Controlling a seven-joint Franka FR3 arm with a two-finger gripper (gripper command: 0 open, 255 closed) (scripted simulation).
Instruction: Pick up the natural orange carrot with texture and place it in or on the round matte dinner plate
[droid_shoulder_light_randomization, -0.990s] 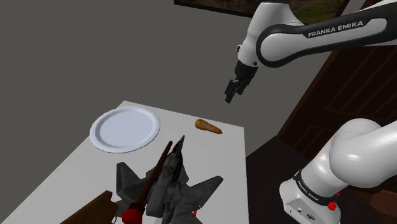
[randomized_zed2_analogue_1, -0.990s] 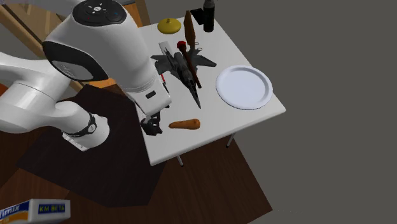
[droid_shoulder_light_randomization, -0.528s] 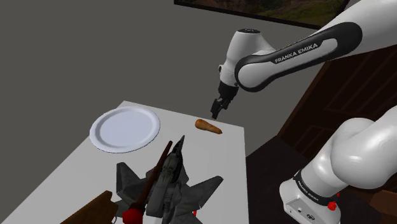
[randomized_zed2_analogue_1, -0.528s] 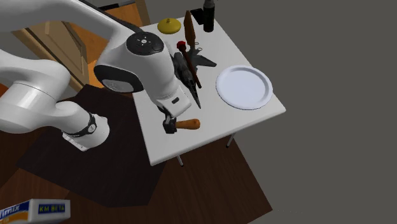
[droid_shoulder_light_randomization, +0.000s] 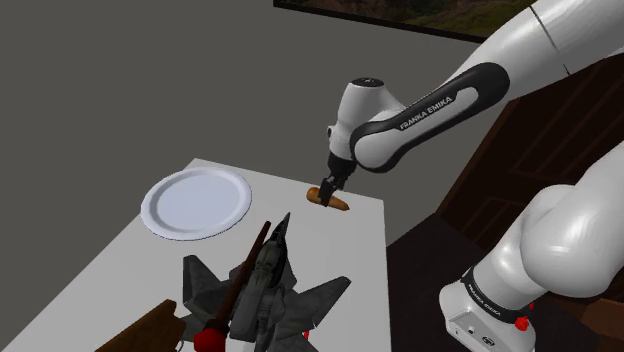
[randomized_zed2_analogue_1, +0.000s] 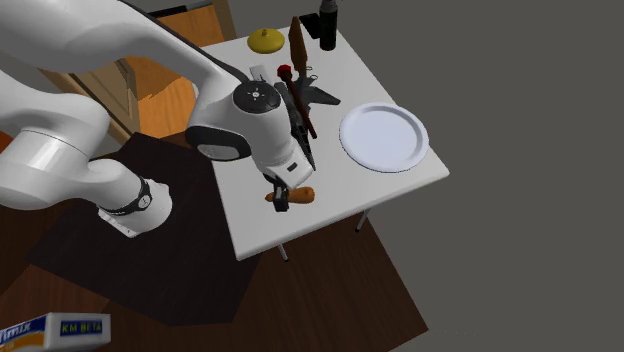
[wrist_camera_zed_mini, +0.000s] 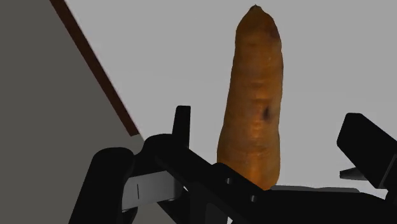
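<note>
Lowered gripper (droid_shoulder_light_randomization: 323, 191) on FRANKA EMIKA arm (droid_shoulder_light_randomization: 432, 99) straddles carrot (droid_shoulder_light_randomization: 340, 204).

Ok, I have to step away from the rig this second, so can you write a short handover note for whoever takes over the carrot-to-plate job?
Gripper: open and down at the carrot. Its fingers stand on either side of the carrot without touching it.
Carrot: orange, lying on the white table near the edge on the stand's side. It is not held.
Plate: white and round, towards the shoulder view's left, well apart from the carrot.
Done: the gripper is lined up around the carrot.
Left: close on the carrot, lift it, carry it to the plate and release.
</note>
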